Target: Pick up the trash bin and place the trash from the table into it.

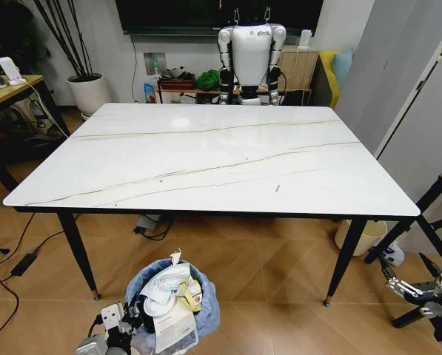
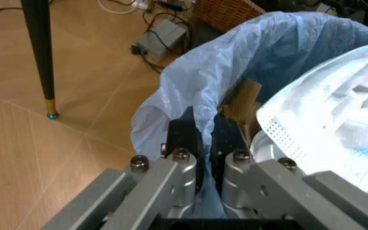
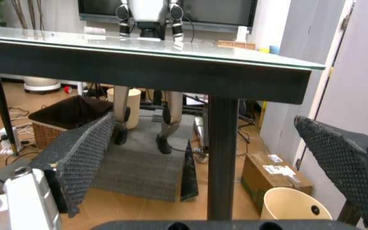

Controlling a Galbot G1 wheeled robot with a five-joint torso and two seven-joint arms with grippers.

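Note:
The trash bin (image 1: 170,299), dark and lined with a crinkled light-blue bag, hangs in the air in front of the table (image 1: 206,159), near its front left leg. My left gripper (image 1: 134,320) is shut on the near rim; in the left wrist view the fingers (image 2: 185,136) pinch the blue bag (image 2: 190,81). The trash (image 1: 165,292) fills the bin: white crumpled papers (image 2: 337,115), a brown carton piece (image 2: 243,103) and a yellow scrap. My right gripper (image 1: 407,284) hangs open low at the right, and the right gripper (image 3: 203,122) faces a black table leg (image 3: 222,163).
A plain cream bin (image 1: 361,237) sits under the table's right corner, also the cream bin (image 3: 293,208). Another robot (image 1: 250,52) stands behind the table. A white plant pot (image 1: 87,92) and wood desk (image 1: 6,85) are at left, cables (image 1: 17,262) on the floor, a black-framed stand (image 1: 435,200) at right.

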